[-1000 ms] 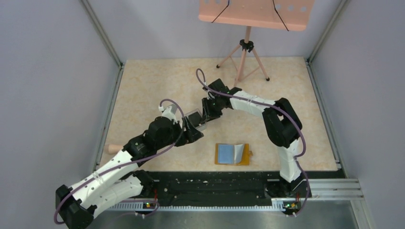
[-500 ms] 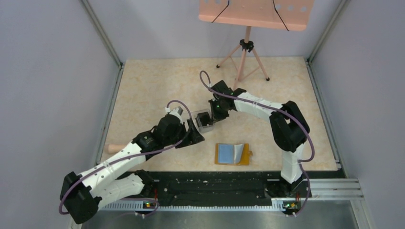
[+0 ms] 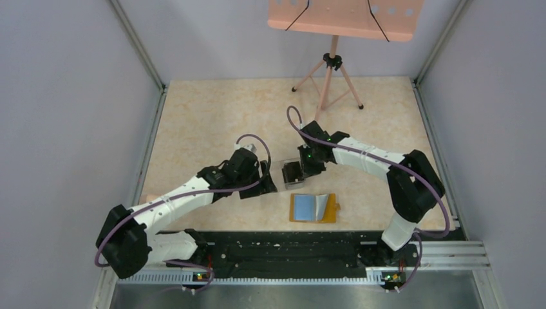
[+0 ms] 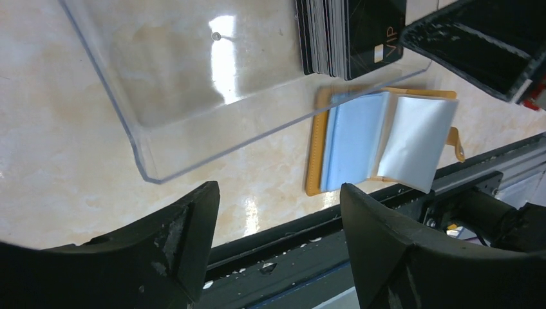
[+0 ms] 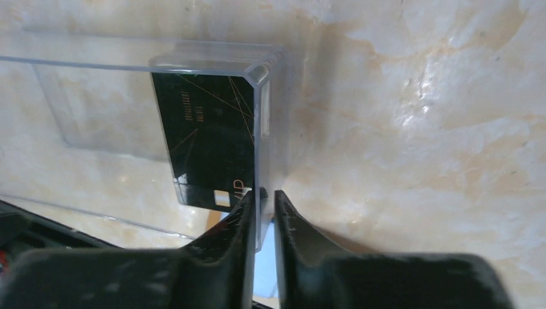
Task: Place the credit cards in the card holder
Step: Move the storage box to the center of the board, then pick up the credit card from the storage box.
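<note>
- The right gripper (image 5: 263, 196) is closed to a thin slit. Its jaws are pinched on one wall of the clear box (image 4: 174, 84); a second ago they were partly open.
- The left gripper (image 4: 280, 193) is spread wide and nothing is held in it. It is positioned just beside the box, at 9 o'clock of it.
- The box has been shifted over the desk (image 3: 206, 116) toward 4 o'clock. It is now near the card holder (image 3: 313, 208), which lies open with its pockets up at 5 o'clock of the box.
- The credit cards (image 4: 351, 32) are stacked together inside the box, at the end gripped by the right jaws. None is seated in the holder.
- Assessment: the card supply has been brought close to the holder under one arm's control. The left jaws are judged free to draw a card. Insertion is not yet begun.
</note>
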Robot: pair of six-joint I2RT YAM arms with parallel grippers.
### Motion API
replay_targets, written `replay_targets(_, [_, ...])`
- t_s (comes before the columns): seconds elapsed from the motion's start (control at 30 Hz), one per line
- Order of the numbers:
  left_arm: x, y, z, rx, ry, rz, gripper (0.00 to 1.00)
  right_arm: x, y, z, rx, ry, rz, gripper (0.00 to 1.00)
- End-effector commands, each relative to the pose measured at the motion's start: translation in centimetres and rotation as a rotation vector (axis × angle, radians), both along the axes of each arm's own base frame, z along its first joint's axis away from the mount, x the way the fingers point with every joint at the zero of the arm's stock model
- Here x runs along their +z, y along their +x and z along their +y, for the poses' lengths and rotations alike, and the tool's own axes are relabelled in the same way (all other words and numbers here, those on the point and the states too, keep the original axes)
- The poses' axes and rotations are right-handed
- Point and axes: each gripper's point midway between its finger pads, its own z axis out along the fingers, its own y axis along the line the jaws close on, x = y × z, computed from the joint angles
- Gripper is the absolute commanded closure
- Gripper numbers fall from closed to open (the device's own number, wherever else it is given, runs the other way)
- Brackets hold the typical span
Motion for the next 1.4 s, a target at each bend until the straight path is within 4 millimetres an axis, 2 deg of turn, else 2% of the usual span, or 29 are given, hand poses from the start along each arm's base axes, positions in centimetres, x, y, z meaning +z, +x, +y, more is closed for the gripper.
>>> replay_targets(0.0, [1.0, 1.0, -0.7, -0.013, 0.003, -0.025, 0.26, 3.2, -0.3, 1.4, 0.014, 0.140, -0.061, 0.75])
replay_targets(0.1, [1.8, 1.4, -1.1, -0.016, -0.023, -0.047, 0.25, 4.4, -0.6, 1.1, 0.028, 0.159, -0.097, 0.56])
replay_targets(0.13, [2.3, 1.5, -1.3, -0.021, -0.038, -0.058, 0.24, 4.8, -0.7, 0.9, 0.033, 0.164, -0.109, 0.53])
replay_targets(0.2, [3.6, 1.8, -2.2, -0.044, -0.085, -0.091, 0.22, 5.6, -1.6, 0.1, 0.043, 0.175, -0.136, 0.53])
replay_targets(0.3, [4.6, 2.1, -2.9, -0.057, -0.120, -0.113, 0.16, 5.2, -2.9, -0.8, 0.044, 0.174, -0.123, 0.59])
replay_targets(0.37, [4.9, 2.3, -3.3, -0.067, -0.136, -0.119, 0.14, 4.4, -4.0, -1.5, 0.043, 0.166, -0.100, 0.66])
replay_targets(0.5, [4.9, 2.9, -4.1, -0.076, -0.135, -0.118, 0.14, 1.7, -6.4, -3.2, 0.020, 0.131, -0.024, 0.89])
replay_targets(0.63, [4.2, 3.4, -4.8, -0.094, -0.119, -0.087, 0.15, -1.0, -8.6, -4.9, -0.005, 0.070, 0.061, 1.00])
replay_targets(0.73, [3.5, 3.5, -5.2, -0.098, -0.100, -0.054, 0.17, -2.2, -9.8, -6.1, -0.024, 0.021, 0.110, 1.00])
replay_targets(0.9, [3.0, 3.2, -6.0, -0.127, -0.117, -0.021, 0.20, -3.2, -11.3, -7.5, -0.049, -0.014, 0.153, 1.00])
replay_targets(1.07, [2.0, 2.9, -5.8, -0.132, -0.093, 0.002, 0.20, -4.4, -13.2, -8.5, -0.044, -0.044, 0.223, 1.00])
replay_targets(1.37, [1.1, 2.8, -5.3, -0.125, -0.058, 0.024, 0.20, -4.1, -14.2, -9.6, -0.059, -0.065, 0.232, 1.00])
